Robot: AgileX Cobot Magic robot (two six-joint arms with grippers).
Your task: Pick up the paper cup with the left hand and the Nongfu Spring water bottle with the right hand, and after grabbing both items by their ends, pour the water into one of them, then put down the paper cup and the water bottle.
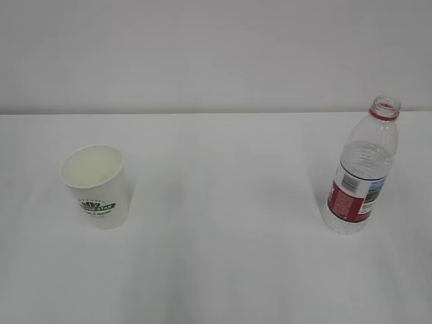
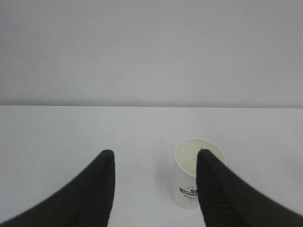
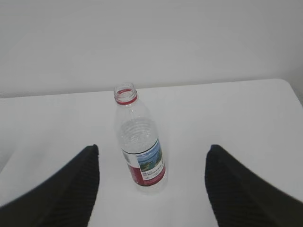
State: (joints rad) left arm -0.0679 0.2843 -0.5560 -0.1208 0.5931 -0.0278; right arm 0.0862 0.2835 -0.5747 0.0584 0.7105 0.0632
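The paper cup (image 1: 98, 185) stands upright on the white table at the left, white with a green logo, its inside cream. The Nongfu Spring water bottle (image 1: 359, 175) stands upright at the right, uncapped, with a red neck ring and red-and-white label. Neither arm shows in the exterior view. In the left wrist view my left gripper (image 2: 156, 158) is open and empty; the paper cup (image 2: 189, 172) stands beyond it, partly behind the right finger. In the right wrist view my right gripper (image 3: 152, 153) is wide open, and the bottle (image 3: 140, 146) stands ahead between the fingers, untouched. Whether water is inside does not show clearly.
A plain white wall rises behind the table's far edge (image 1: 216, 113). The table's right corner (image 3: 284, 82) shows in the right wrist view. Bare white tabletop (image 1: 223, 202) lies between cup and bottle.
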